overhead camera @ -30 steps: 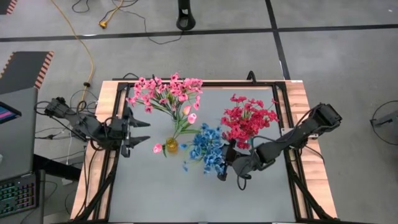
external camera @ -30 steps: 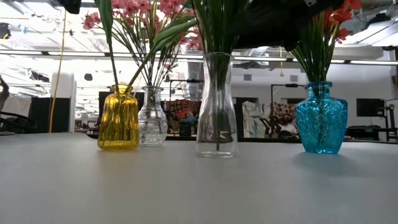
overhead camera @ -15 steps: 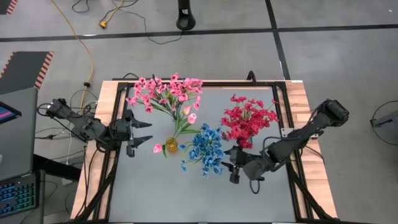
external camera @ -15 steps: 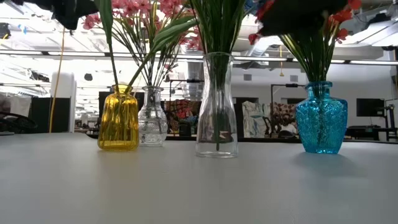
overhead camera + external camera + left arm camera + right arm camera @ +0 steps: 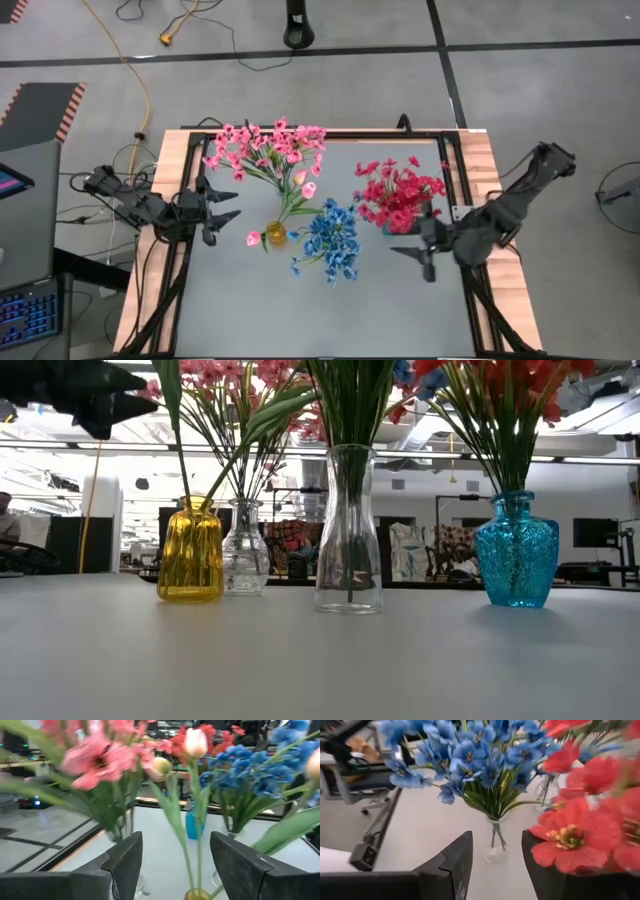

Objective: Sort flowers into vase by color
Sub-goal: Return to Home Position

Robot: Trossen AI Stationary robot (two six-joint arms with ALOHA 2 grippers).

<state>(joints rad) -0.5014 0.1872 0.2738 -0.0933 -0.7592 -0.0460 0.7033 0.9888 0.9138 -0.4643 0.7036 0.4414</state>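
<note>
Sorting looks pretty much done to me: no flowers lie loose on the table, they're all in vases. The pink bunch is far left in the small clear vase, the tulips are in the yellow vase just in front of it, the blue bunch is mid-table in the tall clear vase, and the red bunch is on the right in the blue vase. Stems run straight up out of the necks, blossoms on top, fanning outward; the tulip stems lean right. Narrow necks are what hold them upright, I'd guess. The left gripper hangs at the left edge, fingers spread wide and empty, pointing at the vases. The right gripper is at the right edge near the red bunch, partly spread, nothing in it. My read is both arms are still moving, keeping out at the sides so they don't snag the blossoms.
</note>
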